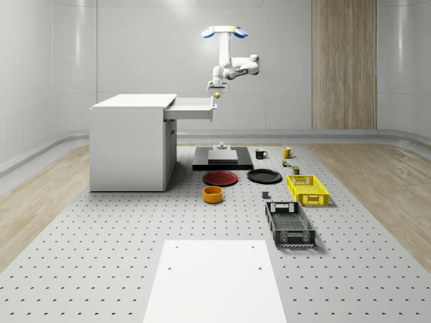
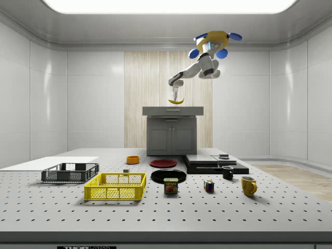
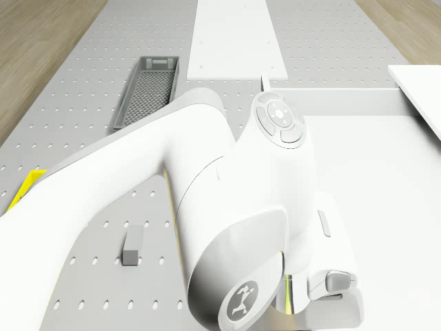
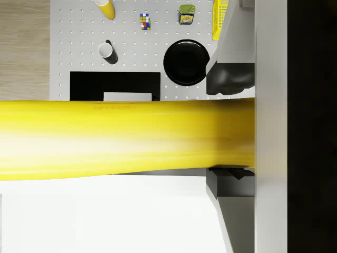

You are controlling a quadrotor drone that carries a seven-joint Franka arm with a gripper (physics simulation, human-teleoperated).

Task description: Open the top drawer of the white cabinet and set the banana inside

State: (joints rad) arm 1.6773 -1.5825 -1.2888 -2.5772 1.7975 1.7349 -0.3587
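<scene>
- Yellow, smooth, gently curved banana (image 2: 177,101) held crosswise in the gripper (image 2: 177,98), fingers clamped on its middle, hanging just above the front edge of the open top drawer (image 1: 192,106).
- Pulled well out of the white cabinet (image 1: 131,145): shallow, flat-bottomed tray with low walls, matte white.
- Hovering high beside the cabinet, off the drawer's open end: drone (image 1: 225,31), arm folded down toward the drawer.
- Risk, judged: released this near the front lip, rounded fruit could roll or tip over the edge to the perforated floor (image 1: 121,235); needs carrying further inward first.
</scene>
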